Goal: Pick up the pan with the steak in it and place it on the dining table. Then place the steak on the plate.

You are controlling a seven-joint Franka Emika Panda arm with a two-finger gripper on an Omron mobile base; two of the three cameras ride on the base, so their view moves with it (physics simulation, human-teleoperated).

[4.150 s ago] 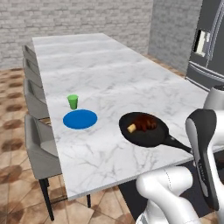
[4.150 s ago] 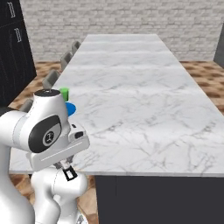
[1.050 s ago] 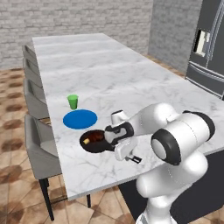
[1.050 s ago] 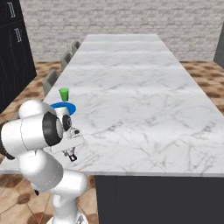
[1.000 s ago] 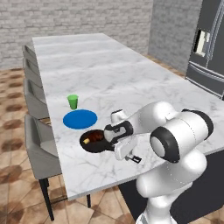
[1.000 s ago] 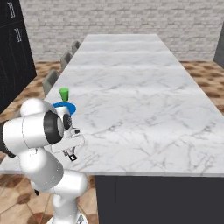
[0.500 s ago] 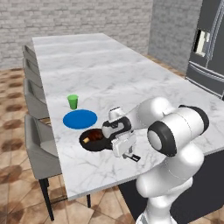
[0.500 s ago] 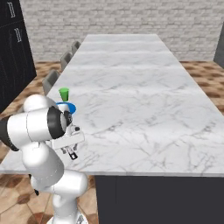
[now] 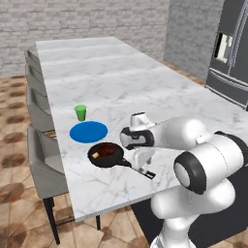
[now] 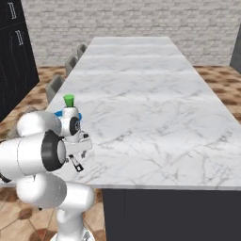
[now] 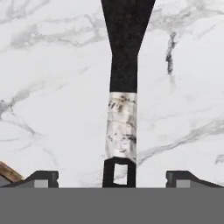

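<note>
The black pan (image 9: 105, 156) rests on the dining table (image 9: 121, 82) near its front edge, just in front of the blue plate (image 9: 88, 131). The reddish-brown steak (image 9: 103, 153) lies inside the pan. The pan's long handle (image 9: 141, 169) points toward the arm, and my gripper (image 9: 144, 162) hovers over it. In the hand view the handle (image 11: 123, 87) runs up the middle between my fingertips (image 11: 42, 177), which stand wide apart without touching it. The gripper (image 11: 113, 177) is open.
A small green cup (image 9: 81, 112) stands just behind the plate. Grey chairs (image 9: 41, 160) line the table's left side. A dark fridge (image 9: 232, 53) stands at the far right, and the table edge runs close in front of the pan.
Since the oldest frames the pan has been carried left and set down by the plate. Over the last second it lies still while the hand shifts slightly above the handle.
</note>
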